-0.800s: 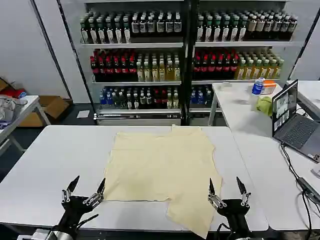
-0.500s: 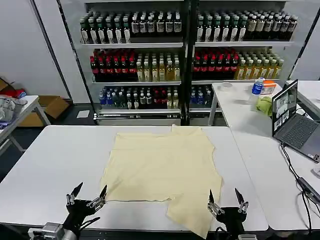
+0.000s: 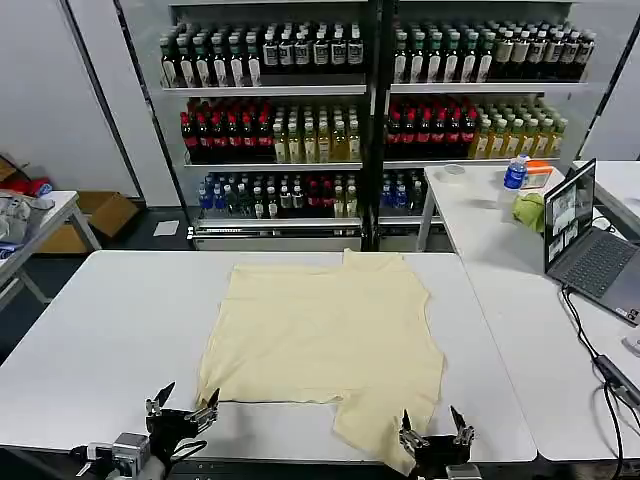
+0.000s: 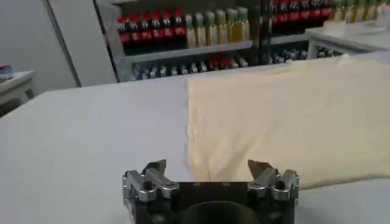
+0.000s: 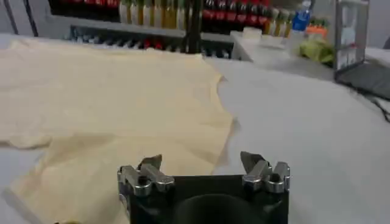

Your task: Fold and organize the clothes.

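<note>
The pale cream T-shirt (image 3: pixel 325 335) lies spread flat on the white table (image 3: pixel 110 330), with one part reaching down to the table's front edge at the right. My left gripper (image 3: pixel 183 408) hovers open at the front edge, just short of the shirt's near left corner (image 4: pixel 201 167). At the front edge on the other side, my right gripper (image 3: pixel 436 428) is open too, beside the shirt's lowest flap (image 5: pixel 97 164). Neither one holds or touches the fabric.
A second white table (image 3: pixel 520 300) at the right carries an open laptop (image 3: pixel 590 245), cables, a blue bottle (image 3: pixel 515 172) and a yellow-green cloth (image 3: pixel 529 211). Shelves of bottles (image 3: pixel 360 110) stand behind. A small table with a grey-white heap (image 3: pixel 15 215) is far left.
Both grippers have drawn back toward me and lower, from beside the shirt's front edge to the table's front edge. The shirt has not moved.
</note>
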You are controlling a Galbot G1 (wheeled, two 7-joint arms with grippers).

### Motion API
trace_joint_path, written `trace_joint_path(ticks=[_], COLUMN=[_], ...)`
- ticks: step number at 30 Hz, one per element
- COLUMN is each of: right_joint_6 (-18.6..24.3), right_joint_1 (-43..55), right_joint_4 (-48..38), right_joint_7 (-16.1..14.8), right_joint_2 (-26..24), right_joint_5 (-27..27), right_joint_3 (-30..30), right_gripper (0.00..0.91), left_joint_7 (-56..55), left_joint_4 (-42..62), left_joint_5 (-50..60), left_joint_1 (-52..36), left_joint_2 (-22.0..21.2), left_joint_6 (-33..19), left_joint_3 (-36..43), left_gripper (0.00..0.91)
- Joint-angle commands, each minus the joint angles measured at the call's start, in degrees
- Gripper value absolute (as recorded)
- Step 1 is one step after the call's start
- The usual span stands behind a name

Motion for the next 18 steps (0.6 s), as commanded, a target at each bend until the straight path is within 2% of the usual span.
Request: trace_joint_path(ticks=[1, 6, 7, 8, 9, 10, 13, 14, 16, 17, 18], right_joint_6=[-2.1, -2.3, -2.3, -2.4, -2.4, -2.4, -3.0, -3.2, -3.2, -3.2, -3.2], right_joint_1=[0.6, 0.3, 0.3, 0.1, 0.0, -0.1, -0.2, -0.3, -0.3, -0.3, -0.3], right_joint_4=[-1.3, -1.5, -1.5, -1.5, -1.5, -1.5, -1.7, -1.7, -1.7, -1.6, -1.5], right_joint_7=[0.2, 0.4, 0.6, 0.9, 1.0, 0.9, 1.3, 1.6, 1.6, 1.6, 1.6], right_joint_2=[0.8, 1.1, 1.2, 1.3, 1.4, 1.5, 1.9, 1.9, 1.9, 1.9, 1.9], right_joint_5=[0.1, 0.2, 0.2, 0.1, 0.1, 0.2, 0.9, 1.9, 2.5, 2.9, 3.3], right_joint_3=[-1.2, -1.3, -1.3, -1.3, -1.3, -1.4, -1.4, -1.4, -1.5, -1.5, -1.5], right_gripper=[0.907, 0.907, 0.907, 0.907, 0.907, 0.907, 0.907, 0.766, 0.322, 0.202, 0.04], left_joint_7=[-0.2, -0.2, -0.2, -0.2, -0.3, -0.3, -0.3, -0.2, -0.2, -0.2, -0.1], left_joint_4=[1.5, 2.2, 2.2, 2.2, 2.2, 2.4, 2.8, 2.9, 3.1, 3.1, 3.2], left_joint_5=[0.1, -0.7, -0.8, -0.8, -0.8, -0.8, -0.9, -0.8, -0.8, -0.8, -0.8], left_joint_1=[-0.8, -1.2, -1.3, -1.3, -1.4, -1.5, -1.8, -1.9, -1.9, -1.9, -1.9], left_joint_2=[0.2, 0.2, 0.1, 0.0, 0.0, 0.0, 0.0, 0.0, -0.1, -0.1, -0.1], left_joint_6=[1.4, 1.9, 2.0, 2.1, 2.1, 2.2, 2.0, 1.8, 1.6, 1.5, 1.5], left_joint_3=[0.5, 0.7, 0.7, 0.7, 0.8, 0.8, 1.0, 1.0, 1.2, 1.3, 1.4], left_gripper=[0.907, 0.907, 0.867, 0.554, 0.403, 0.101, 0.02, 0.02, 0.01, 0.01, 0.01])
